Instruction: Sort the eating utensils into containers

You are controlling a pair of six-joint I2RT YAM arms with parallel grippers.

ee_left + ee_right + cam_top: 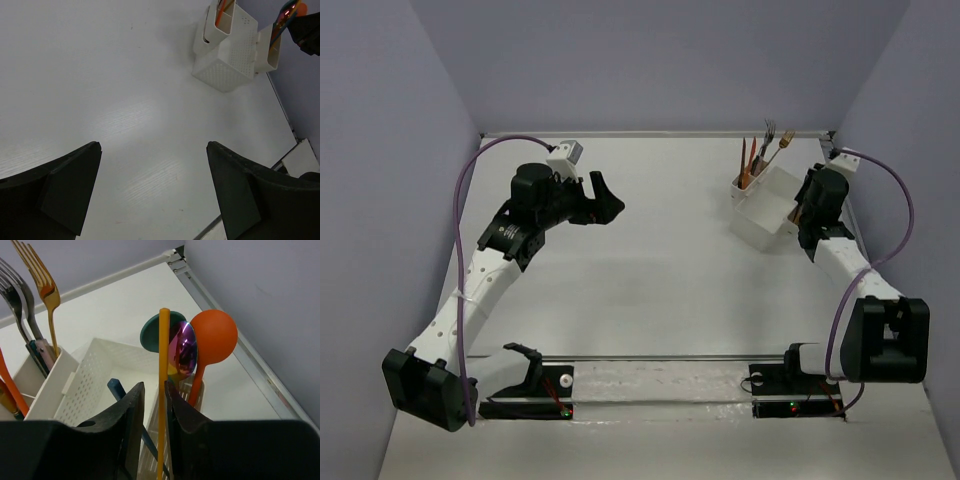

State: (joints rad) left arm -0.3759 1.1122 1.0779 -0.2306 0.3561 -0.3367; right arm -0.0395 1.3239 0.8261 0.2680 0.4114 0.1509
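Right tool (154,390) is opening around the yellow stick (163,340) just beside the bin (95,375), and a skewed release could tip the crowded spoons (215,335) out, left tool (152,147) gaping wide.

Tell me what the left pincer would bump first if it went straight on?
Probably the white table: the open left pincer points down at it. The white bin sits off to the right, outside that line, though depth is unclear.

The left gripper (152,145) hangs over the white table (75,75), fingers far apart. At the upper right stands the bin (227,62), with orange utensils (223,7) in its cups (270,52).
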